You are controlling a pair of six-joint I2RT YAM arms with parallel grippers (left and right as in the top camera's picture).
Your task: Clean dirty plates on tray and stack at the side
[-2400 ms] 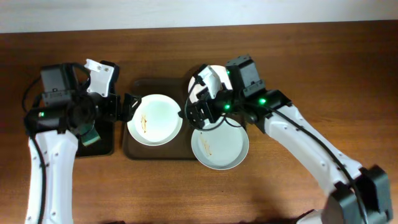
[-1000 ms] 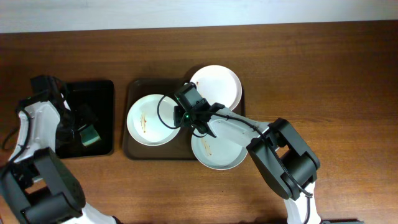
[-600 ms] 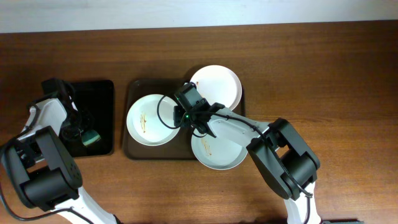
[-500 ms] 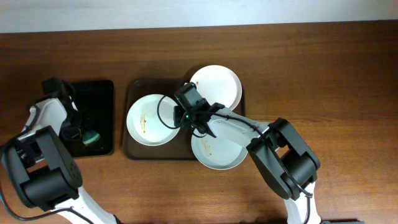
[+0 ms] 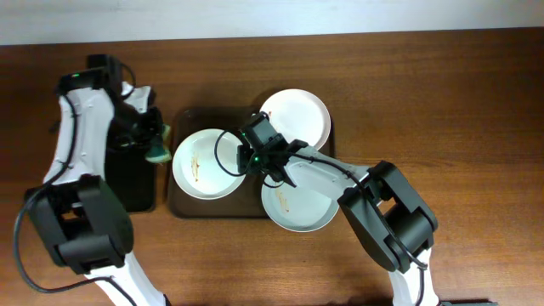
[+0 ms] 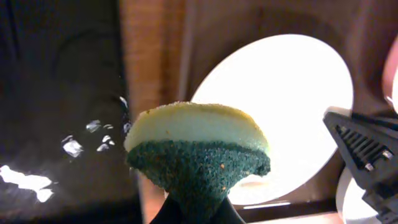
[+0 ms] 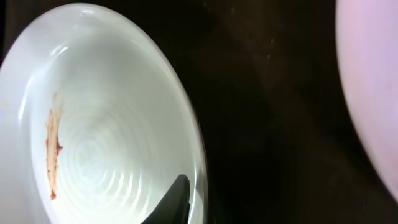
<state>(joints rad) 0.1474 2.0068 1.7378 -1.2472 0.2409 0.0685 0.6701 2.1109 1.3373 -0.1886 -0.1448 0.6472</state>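
My left gripper [image 5: 158, 140] is clenched on a green-and-yellow sponge [image 6: 198, 146], held just off the left rim of the smeared plate [image 5: 208, 163] lying in the left half of the tray [image 5: 183, 208], while my right gripper [image 5: 253, 158] pinches that plate's right rim, one finger [image 7: 176, 198] over its inside edge.

Left jaws grip a sponge [image 5: 160, 152] beside smeared plate [image 5: 212, 166].
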